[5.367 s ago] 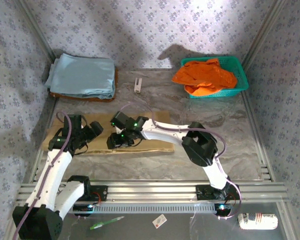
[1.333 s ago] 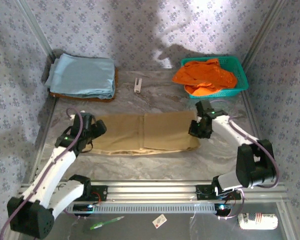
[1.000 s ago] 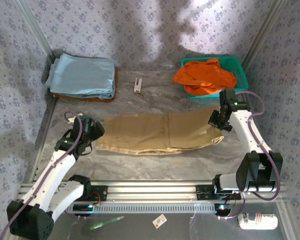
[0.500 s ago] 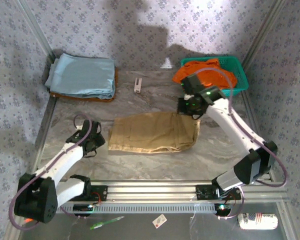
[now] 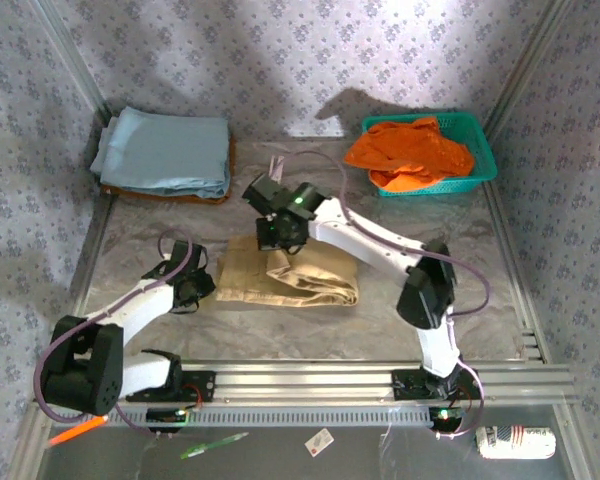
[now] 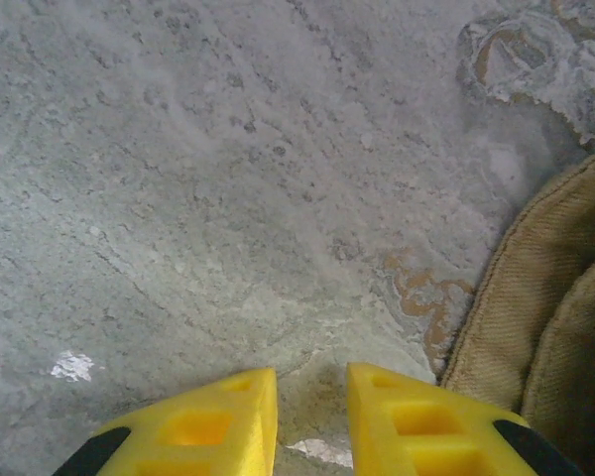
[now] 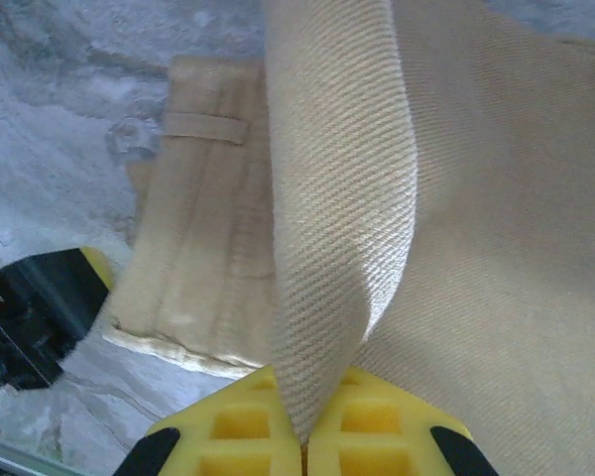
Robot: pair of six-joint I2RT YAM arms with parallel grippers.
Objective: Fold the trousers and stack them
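The trousers (image 5: 300,282) lie folded in a tan bundle on the grey marbled table (image 5: 500,270), at the middle of the top view. The right gripper (image 5: 278,238) sits over the bundle's upper left edge. In the right wrist view its 2 yellow fingers (image 7: 377,426) are pinched tight on a raised fold of the cloth, which rises from between them as a ribbed band. The rest of the trousers spread flat beneath, with a belt loop (image 7: 206,129) near the upper left of that frame.

The left gripper (image 5: 195,285) is low at the left-centre of the top view, just beside the trousers' left end. In its wrist view the 2 fingers stand only a narrow gap apart, with bare table between them and nothing held. The rounded tan edge of the trousers shows at the right of that frame, close to the right finger but, as far as I can tell, not touching it.

A folded light blue cloth (image 5: 165,150) lies at the upper left of the top view, and a green basket (image 5: 435,188) holding an orange garment (image 5: 410,150) sits at the upper right
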